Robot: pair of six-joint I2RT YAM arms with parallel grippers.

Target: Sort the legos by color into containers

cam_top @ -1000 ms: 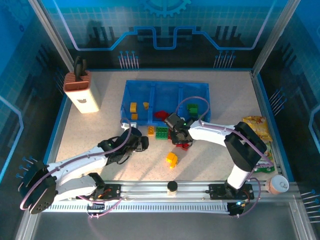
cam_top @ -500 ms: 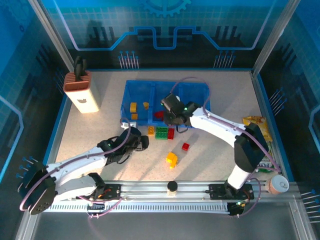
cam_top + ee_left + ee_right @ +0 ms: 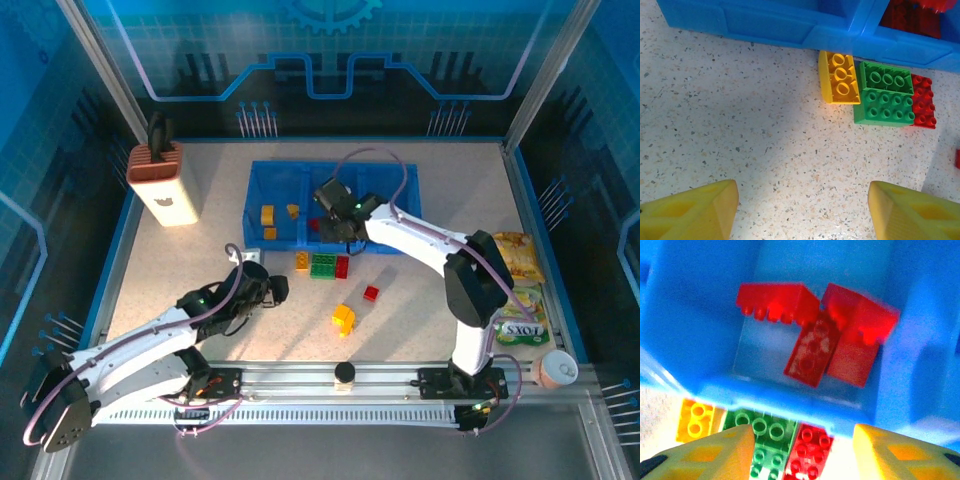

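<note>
Speckled table [image 3: 715, 100] bears studded red, green, yellow legos [image 3: 884, 102].

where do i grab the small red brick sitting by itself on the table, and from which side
Take the lone red brick by two opposite side walls, coming straight down from above. It looks roughly square and low, with bare table on every side and the yellow brick apart from it, so the fingers should fit down either pair of sides.

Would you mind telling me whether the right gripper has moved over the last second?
Yes. The right gripper moved up the view, from over the table just in front of the blue bin to over its middle compartment.
</note>
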